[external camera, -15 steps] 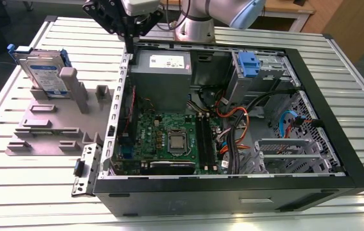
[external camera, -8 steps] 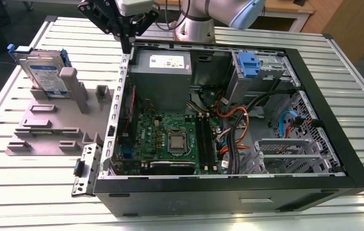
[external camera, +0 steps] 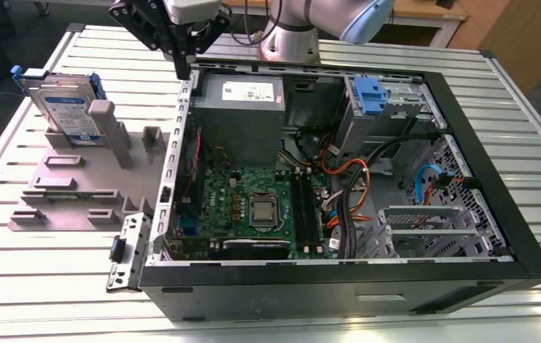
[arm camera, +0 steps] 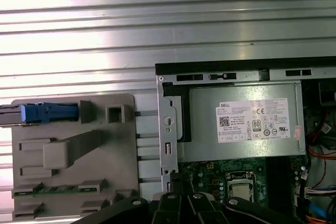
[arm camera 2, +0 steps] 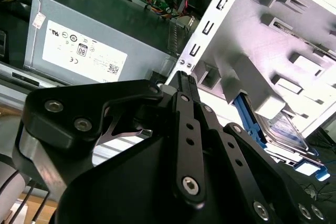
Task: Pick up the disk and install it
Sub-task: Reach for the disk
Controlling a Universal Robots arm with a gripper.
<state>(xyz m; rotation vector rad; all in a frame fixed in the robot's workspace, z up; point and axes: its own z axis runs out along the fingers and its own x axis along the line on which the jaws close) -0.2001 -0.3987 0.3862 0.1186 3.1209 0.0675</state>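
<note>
One disk (external camera: 63,107): stands on edge, tilted, in the grey holder (external camera: 70,194) at the exterior view's left, outside the computer case (external camera: 470,143); a blue bracket frames its edges.
Hidden parts: a holder post covers the disk's lower part in the exterior view. In the first wrist view the disk (arm camera: 42,113) shows edge-on and is cut by the frame. In the second wrist view the disk (arm camera 2: 286,129) is partly behind gripper links.
Gripper (external camera: 182,68): fingers pressed together with nothing between them; it hangs over the case's wall beside the power supply (external camera: 241,107), apart from the disk.
Table (external camera: 22,286): ribbed metal, bearing the holder and the case.
</note>
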